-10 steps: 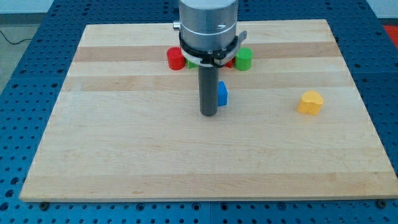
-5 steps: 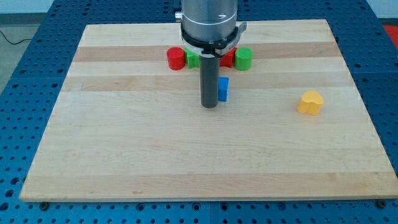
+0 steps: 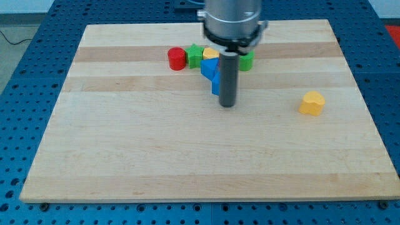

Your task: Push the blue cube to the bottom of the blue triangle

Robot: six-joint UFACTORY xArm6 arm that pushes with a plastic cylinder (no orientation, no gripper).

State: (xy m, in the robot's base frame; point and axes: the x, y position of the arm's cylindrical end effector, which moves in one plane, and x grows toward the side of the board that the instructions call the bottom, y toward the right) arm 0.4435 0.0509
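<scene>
The blue cube [image 3: 216, 86] lies near the middle of the wooden board [image 3: 125, 144], just below the blue triangle [image 3: 209, 67] and touching or nearly touching it. My tip [image 3: 227, 105] rests on the board at the cube's right side, slightly lower in the view. The rod hides the cube's right edge. Whether the tip touches the cube cannot be told.
Along the view's top, a row holds a red cylinder [image 3: 177, 58], a green star-like block [image 3: 195, 55], a small yellow block [image 3: 210, 54] and a green cylinder [image 3: 247, 60]. A yellow block [image 3: 312, 103] sits alone at the view's right.
The rod went from the cube's left side to its right side. The arm shifted right, uncovering the blue triangle and small yellow block. The blue cube sits slightly further left.
</scene>
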